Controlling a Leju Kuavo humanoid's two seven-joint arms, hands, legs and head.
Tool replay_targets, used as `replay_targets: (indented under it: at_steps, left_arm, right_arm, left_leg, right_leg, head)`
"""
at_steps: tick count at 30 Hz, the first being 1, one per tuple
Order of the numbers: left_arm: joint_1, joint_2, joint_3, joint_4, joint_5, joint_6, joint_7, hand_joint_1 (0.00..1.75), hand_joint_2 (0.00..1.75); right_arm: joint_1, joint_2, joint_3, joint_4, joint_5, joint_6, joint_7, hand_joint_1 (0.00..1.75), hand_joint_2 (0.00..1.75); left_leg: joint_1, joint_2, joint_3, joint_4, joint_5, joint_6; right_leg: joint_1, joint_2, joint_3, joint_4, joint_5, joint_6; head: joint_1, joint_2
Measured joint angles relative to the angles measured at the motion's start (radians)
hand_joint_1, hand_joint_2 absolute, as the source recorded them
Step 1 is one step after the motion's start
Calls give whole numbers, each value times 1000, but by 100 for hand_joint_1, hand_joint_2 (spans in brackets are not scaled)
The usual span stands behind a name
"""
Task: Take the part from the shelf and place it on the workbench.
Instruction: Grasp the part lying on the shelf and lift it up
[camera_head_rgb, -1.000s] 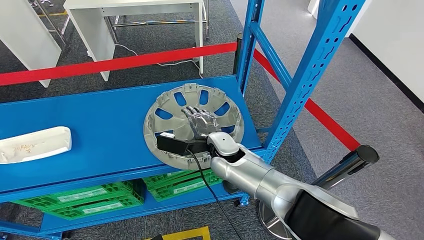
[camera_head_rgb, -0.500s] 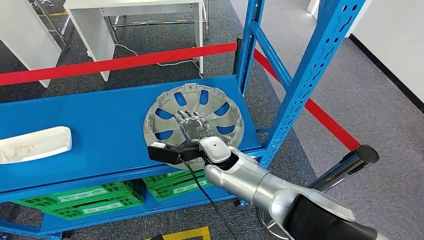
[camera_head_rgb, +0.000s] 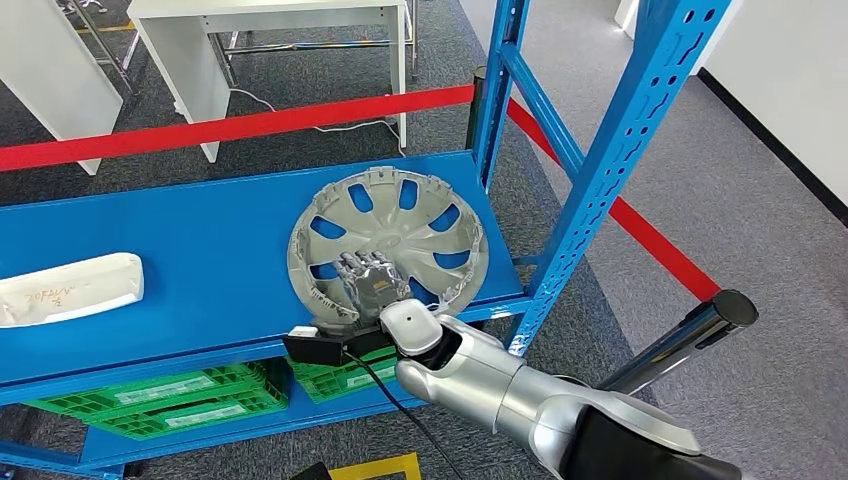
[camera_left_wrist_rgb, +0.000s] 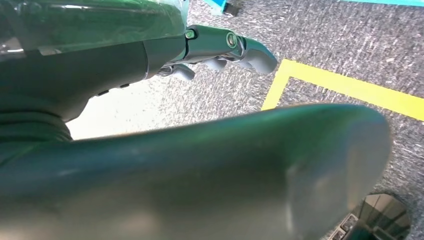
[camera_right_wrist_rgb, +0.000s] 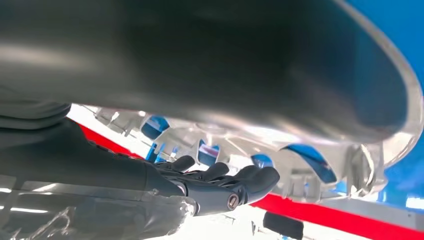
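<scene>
The wheel cover (camera_head_rgb: 388, 243) was seen lying flat on the blue shelf (camera_head_rgb: 200, 270), near its front edge. The right hand (camera_head_rgb: 368, 283) was laid on it, fingers spread, nothing gripped. The rim should be firmly pinched before lifting.

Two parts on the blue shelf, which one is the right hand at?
The silver hubcap at the shelf's right end; the right hand lies over its near rim. The white part sits far left, untouched.

Bright, even head view; both wrist views blurred up close, with blown-out white patches.
</scene>
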Motion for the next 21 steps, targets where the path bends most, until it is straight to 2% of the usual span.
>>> replay_targets:
  at_steps: [14,18,21]
  left_arm:
    - [-1,-12,31,16,1,0,-10,0,0]
    - [-1,-13,36,19,3,2,-10,0,0]
    - [-1,-13,43,21,3,5,-10,0,0]
  right_arm:
    - [2,-3,2,1,-38,19,-3,0,0]
    - [3,-7,2,1,-52,37,4,0,175]
    - [4,-12,2,1,-64,39,2,0,175]
  left_leg:
    - [0,0,0,0,0,0]
    - [0,0,0,0,0,0]
    - [0,0,0,0,0,0]
  right_leg:
    - [0,0,0,0,0,0]
    - [0,0,0,0,0,0]
    - [0,0,0,0,0,0]
  head:
    - [0,0]
    - [0,0]
    - [0,0]
